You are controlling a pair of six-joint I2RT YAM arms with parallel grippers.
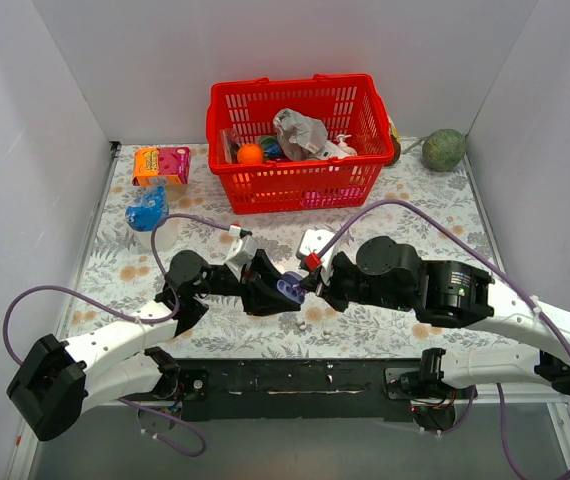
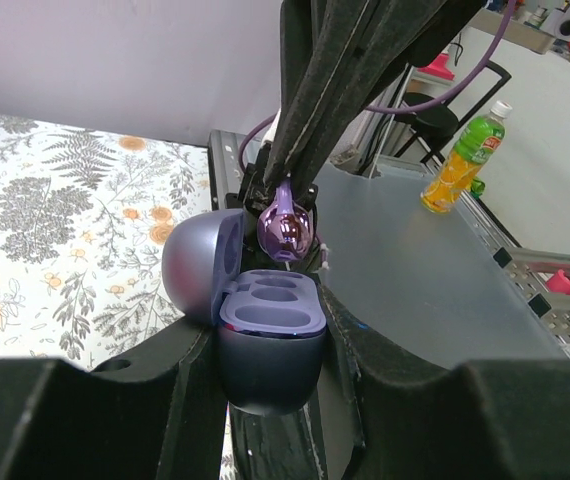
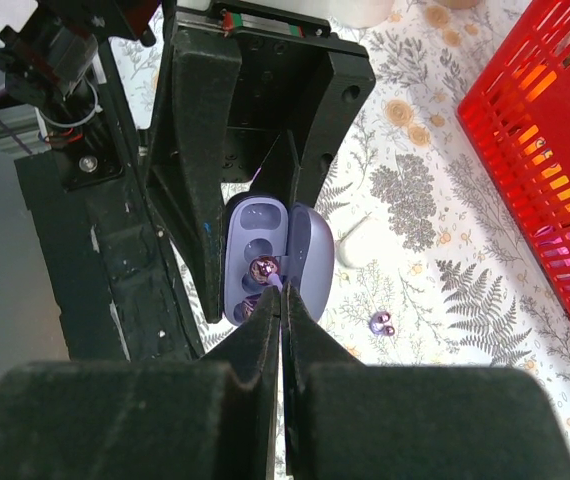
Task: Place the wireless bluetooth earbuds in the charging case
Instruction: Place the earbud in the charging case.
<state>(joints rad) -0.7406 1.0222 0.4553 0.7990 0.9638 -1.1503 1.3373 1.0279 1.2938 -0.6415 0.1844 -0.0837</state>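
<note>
- The left wrist view shows best what the top view hides: the charging case [image 2: 268,365] is open, its lid [image 2: 200,265] swung to the left and two wells facing up, with a purple earbud [image 2: 285,228] hanging just above the nearer well, apart from it.
- The right wrist view adds a second purple earbud [image 3: 380,322] lying loose on the flowered table [image 1: 445,205], near the case, with a pale whitish piece [image 3: 358,240] not far from it.
- Only the top view takes in the whole red basket [image 1: 295,187] at the back — well apart from both arms.
- The left gripper [image 1: 267,286] reaches in from the lower left, fingers part-way closed and clamped on the body of the case, which it holds off the cloth.
- The right gripper [image 3: 280,302] stretches in high from the right and meets the left one at mid-table; its fingers are pressed together, pinching the earbud at their tips.
- Counted: two arms, one case, two purple earbuds — one held, one on the table — one pale piece, one basket.
- A green bottle [image 2: 458,160] stands beyond the table in the left wrist view.
</note>
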